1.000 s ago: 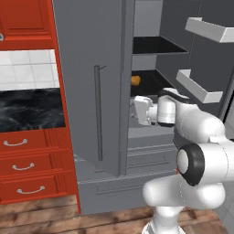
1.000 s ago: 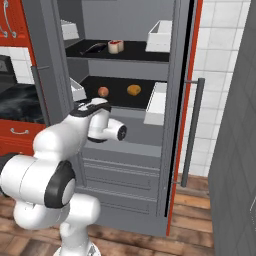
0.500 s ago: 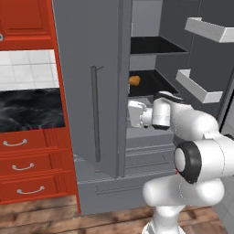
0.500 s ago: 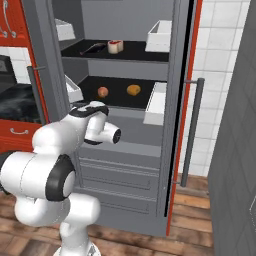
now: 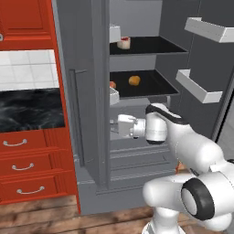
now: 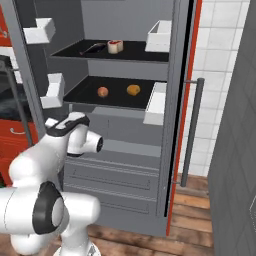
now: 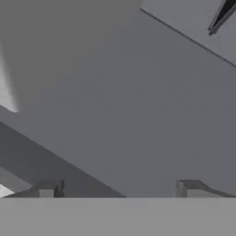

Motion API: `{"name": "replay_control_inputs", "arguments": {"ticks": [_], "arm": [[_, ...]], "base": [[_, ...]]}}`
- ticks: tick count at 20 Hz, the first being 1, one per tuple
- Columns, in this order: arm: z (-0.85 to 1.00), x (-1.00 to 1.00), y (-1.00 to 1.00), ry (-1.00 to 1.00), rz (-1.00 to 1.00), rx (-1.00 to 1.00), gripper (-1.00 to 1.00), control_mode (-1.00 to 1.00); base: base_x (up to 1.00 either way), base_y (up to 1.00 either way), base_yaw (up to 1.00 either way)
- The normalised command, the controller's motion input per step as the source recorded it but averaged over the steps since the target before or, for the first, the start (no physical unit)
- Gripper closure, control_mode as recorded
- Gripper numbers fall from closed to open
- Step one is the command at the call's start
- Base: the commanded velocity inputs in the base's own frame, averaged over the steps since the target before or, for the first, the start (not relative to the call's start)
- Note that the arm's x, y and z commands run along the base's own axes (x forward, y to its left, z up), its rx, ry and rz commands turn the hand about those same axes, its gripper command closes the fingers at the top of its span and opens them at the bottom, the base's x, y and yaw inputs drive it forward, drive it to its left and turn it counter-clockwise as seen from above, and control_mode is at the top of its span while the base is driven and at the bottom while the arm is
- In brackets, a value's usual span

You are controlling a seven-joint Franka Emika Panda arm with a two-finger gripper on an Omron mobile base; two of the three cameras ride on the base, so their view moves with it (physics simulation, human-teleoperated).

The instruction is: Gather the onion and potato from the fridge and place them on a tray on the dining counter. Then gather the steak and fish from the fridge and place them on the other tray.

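Note:
The grey fridge point(image 5: 137, 18) stands with both doors open. On its lower black shelf lie the reddish onion point(image 6: 102, 92) and the orange potato point(image 6: 133, 90). The steak point(image 6: 115, 46) and the dark fish point(image 6: 92, 48) lie on the upper shelf. My gripper point(image 5: 112, 126) points left, below the lower shelf, close to the inner side of the left door point(image 5: 82, 91). Whether it touches the door I cannot tell. In the hand view the gripper point(image 7: 120, 191) is open, with nothing between its fingertips point(image 7: 48, 191), facing a flat grey surface. The tray is out of view.
White bins hang on the left door point(image 6: 52, 90) and on the right door point(image 6: 156, 102). Grey drawers point(image 6: 115, 172) fill the fridge's lower part. Red cabinets with drawers point(image 5: 27, 167) and a black veined countertop point(image 5: 27, 109) stand left of the fridge.
The left fridge door has swung further open, showing more of the shelves. My gripper has gone left and down along with the door's inner side.

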Motion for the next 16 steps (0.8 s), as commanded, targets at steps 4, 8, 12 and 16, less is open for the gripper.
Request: {"name": "replay_control_inputs", "arguments": {"ticks": [4,8,12,16], "arm": [[0.0,-0.56,0.9,-0.03,0.07,0.0,-1.0,-1.0],[0.0,-0.13,0.78,-0.03,0.03,0.0,-1.0,-1.0],[0.0,0.1,0.66,-0.03,0.0,0.0,-1.0,-1.0],[0.0,0.52,0.57,0.0,0.0,0.0,-1.0,-1.0]], "base": [[0.0,0.0,0.0],[0.0,0.0,0.0],[0.0,0.0,0.0],[0.0,0.0,0.0]]}}
